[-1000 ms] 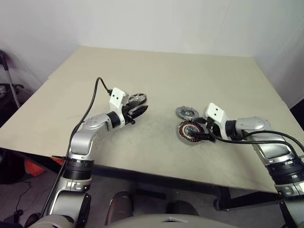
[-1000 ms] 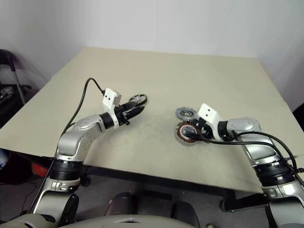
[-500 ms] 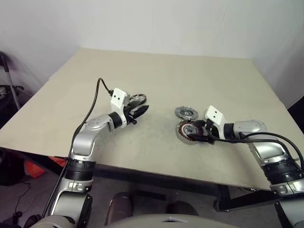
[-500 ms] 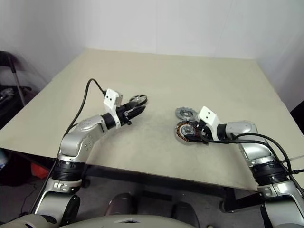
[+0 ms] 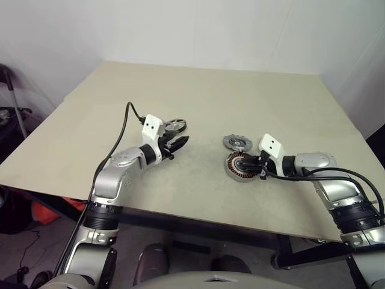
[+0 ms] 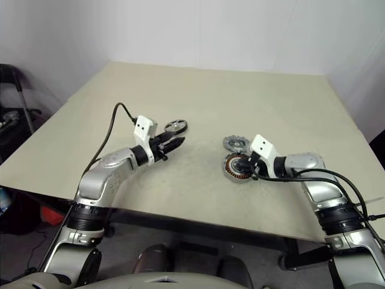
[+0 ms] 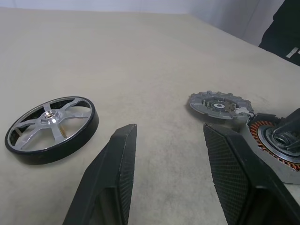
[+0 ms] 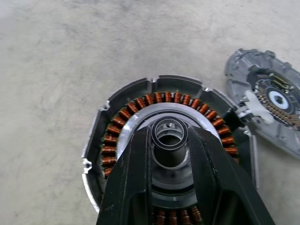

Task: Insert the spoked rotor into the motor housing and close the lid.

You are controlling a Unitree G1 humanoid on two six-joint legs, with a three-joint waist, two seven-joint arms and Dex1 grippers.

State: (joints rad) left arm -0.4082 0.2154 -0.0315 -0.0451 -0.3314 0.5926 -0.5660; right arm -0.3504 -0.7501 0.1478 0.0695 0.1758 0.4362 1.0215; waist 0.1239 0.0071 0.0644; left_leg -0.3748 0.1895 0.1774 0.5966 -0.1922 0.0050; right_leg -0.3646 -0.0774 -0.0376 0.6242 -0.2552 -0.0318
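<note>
On the table's left side: the spoked rotor (image 7: 50,123) lies flat on the beige table (image 5: 198,96), loose and untouched, just beyond the left gripper (image 7: 168,140).
Rotor's look: a dark, tyre-like rim around silvery spokes that meet at a small bright hub; it looks whole and clean.
Left gripper: its two black fingers (image 7: 119,154) stand spread with nothing between them, aimed across the table past the rotor rather than over it.
Middle of the table: the lid (image 7: 219,104), a grey disc with a notched, gear-like edge and a central hole, lies flat just behind the motor housing (image 8: 140,117), their rims almost touching.
Housing's look: a shallow round metal cup, open on top, with a ring of copper-brown windings around a raised tubular hub.
Right gripper (image 8: 169,145): its fingers (image 8: 136,173) are drawn in on either side of the housing's hub, pinching it and, by my reading, steadying the cup.
Done so far: nothing is assembled; the housing is only held, with its cavity empty.
Left to do: pick up the rotor, seat it over the hub once the right fingers clear it, then set the lid on top.
</note>
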